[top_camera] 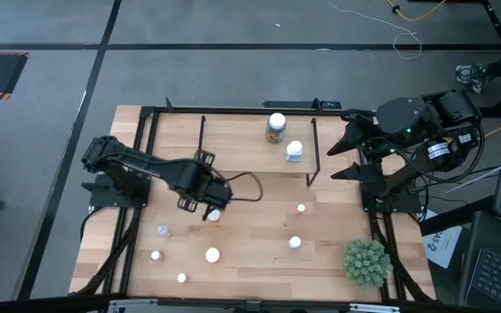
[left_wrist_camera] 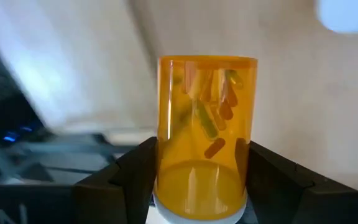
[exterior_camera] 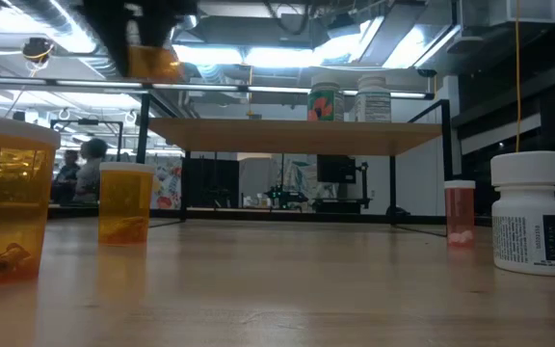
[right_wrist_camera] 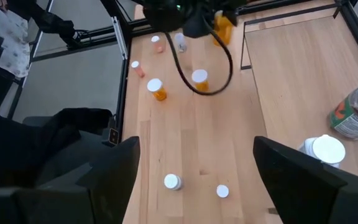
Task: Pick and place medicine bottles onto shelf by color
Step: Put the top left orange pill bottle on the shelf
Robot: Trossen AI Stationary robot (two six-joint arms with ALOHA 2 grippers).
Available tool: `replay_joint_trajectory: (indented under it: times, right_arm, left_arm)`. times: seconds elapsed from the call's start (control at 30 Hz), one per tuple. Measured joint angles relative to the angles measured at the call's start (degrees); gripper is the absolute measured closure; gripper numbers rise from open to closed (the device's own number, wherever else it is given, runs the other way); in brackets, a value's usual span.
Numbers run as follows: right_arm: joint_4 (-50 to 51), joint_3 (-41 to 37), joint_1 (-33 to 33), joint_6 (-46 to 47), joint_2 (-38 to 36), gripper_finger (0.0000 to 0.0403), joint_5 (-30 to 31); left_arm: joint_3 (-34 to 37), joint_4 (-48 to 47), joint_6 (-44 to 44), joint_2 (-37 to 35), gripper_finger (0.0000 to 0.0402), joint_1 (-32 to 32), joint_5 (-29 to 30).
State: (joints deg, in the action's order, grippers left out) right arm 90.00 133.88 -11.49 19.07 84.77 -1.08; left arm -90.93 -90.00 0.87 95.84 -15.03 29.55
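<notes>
You see a spiky green plant (top_camera: 366,263) at the table's (top_camera: 250,222) near right corner, a seated person (exterior_camera: 90,166) far behind.

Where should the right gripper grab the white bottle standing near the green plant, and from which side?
Grip the white bottle around its cylindrical body just under the cap, probably coming straight down from above: it stands upright with bare table around it, and the spiky plant sits apart.

Dark grey floor (top_camera: 233,78); bright ceiling lights (exterior_camera: 258,53)
</notes>
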Motion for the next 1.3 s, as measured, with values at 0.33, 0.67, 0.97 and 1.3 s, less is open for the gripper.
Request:
replay_joint_trajectory:
  times: [0.33, 0.67, 0.97, 1.3]
  right_arm:
    - [0.02, 0.00, -0.01, -0.22, 0.00, 0.0088, 0.00]
    - [0.02, 0.00, -0.02, -0.24, 0.00, 0.0088, 0.00]
    - [0.02, 0.00, -0.02, -0.24, 0.00, 0.0088, 0.00]
    - [0.02, 0.00, -0.01, -1.57, 0.00, 0.0088, 0.00]
  left_arm:
    - [-3.83, 0.01, 13.04, 6.72, 0.0191, 4.95, 9.81]
    - [-3.85, -0.03, 29.43, 7.01, 0.0191, 6.49, 29.94]
    - [-3.85, 0.44, 48.81, 8.55, 0.0191, 8.69, 35.78]
    - [-3.83, 3.49, 52.57, 14.32, 0.0192, 8.96, 44.88]
